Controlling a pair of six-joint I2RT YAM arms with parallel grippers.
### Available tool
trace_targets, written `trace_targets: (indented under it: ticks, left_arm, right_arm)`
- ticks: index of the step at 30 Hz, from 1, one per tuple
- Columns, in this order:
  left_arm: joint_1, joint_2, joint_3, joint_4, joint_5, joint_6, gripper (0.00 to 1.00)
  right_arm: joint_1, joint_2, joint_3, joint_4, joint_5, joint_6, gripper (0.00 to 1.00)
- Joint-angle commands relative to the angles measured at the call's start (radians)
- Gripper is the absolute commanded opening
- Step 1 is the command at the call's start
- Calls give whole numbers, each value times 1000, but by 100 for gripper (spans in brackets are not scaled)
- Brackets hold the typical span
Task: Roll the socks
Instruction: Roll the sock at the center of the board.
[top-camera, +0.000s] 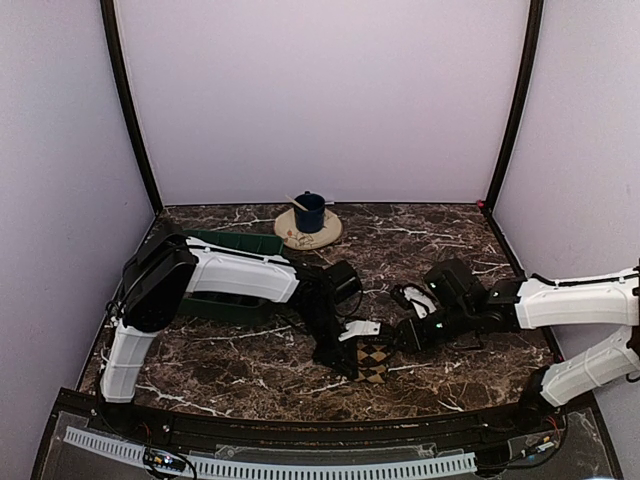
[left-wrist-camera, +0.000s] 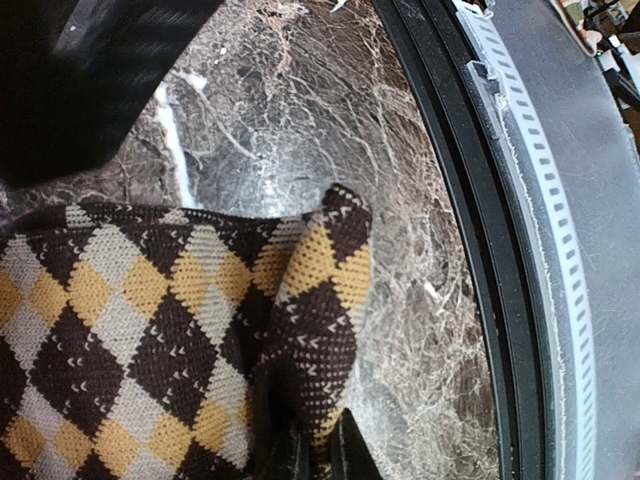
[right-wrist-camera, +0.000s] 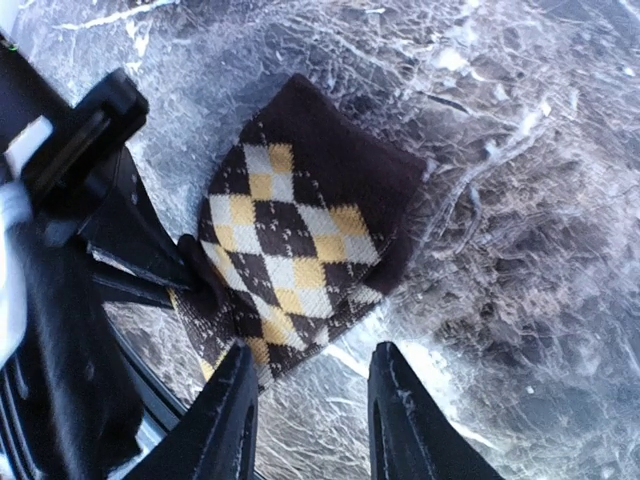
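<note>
The left hand (left-wrist-camera: 320, 455) pinches a fold of the sock (right-wrist-camera: 290, 240), likely steadying it on the table (right-wrist-camera: 520, 200), while the right hand (right-wrist-camera: 312, 375), spread and empty, hovers just short of it, seemingly to roll.

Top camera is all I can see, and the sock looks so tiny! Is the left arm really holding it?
Observer: Yes. In the left wrist view the left fingers are shut on a raised fold of the checkered sock.
Operator: What about the right one?
Observer: The right fingers are open at the sock's edge, not closed on it.
Operator: What colours is it up close?
Observer: Brown, cream and yellow diamonds, with one plain dark brown end.
</note>
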Motion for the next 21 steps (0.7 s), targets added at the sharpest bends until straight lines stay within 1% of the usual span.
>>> trace_targets:
  ticks: [1,6,12,21]
  left_arm:
    - [11,45,31,-91,60,-10,0]
    - [20,76,54,-117,86,-11,0]
    - [29,99,70,-139,115,-12,0]
    - [37,132,93,-165,128,-11,0]
  right_arm:
    - [52,-57,-32,18,146,23,35]
    - [132,-96,-51,9,231,29,36]
    - [249,-97,-48,-10,324,22,36]
    - [382,-69,-22,-9,404,-27,42]
